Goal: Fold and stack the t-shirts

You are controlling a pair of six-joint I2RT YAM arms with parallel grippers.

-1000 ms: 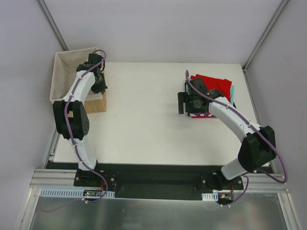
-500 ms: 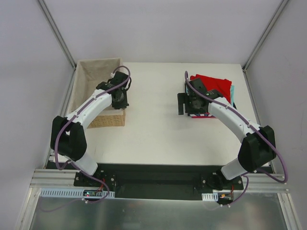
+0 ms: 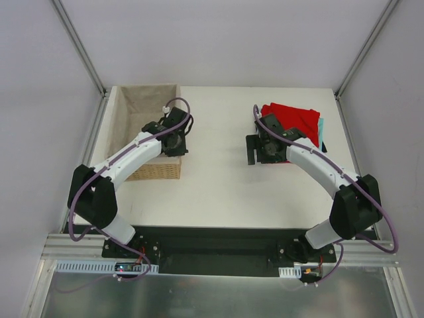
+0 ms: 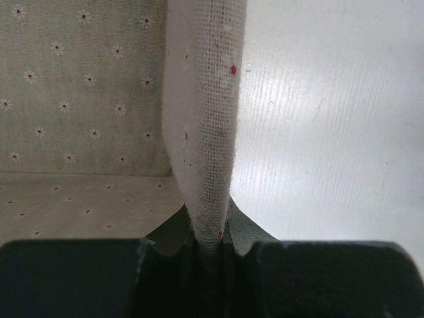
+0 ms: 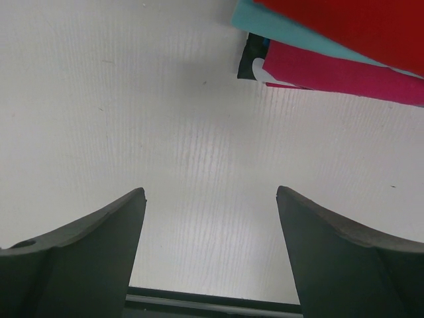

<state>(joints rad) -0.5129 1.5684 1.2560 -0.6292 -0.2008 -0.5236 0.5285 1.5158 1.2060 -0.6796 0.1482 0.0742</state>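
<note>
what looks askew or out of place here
The red t-shirt lies crooked on top; the teal t-shirt and magenta-pink t-shirt stick out beneath it. Also odd: the left gripper is shut on the rim of the basket.

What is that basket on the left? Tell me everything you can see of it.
The basket is a rectangular box of tan woven wicker, lined with beige cloth dotted with tiny flowers, and the cloth folds over the rim. Nothing shows inside it. It stands upright at the far left corner of the table. The left hand is shut on its right rim, pinching the cloth there.
</note>
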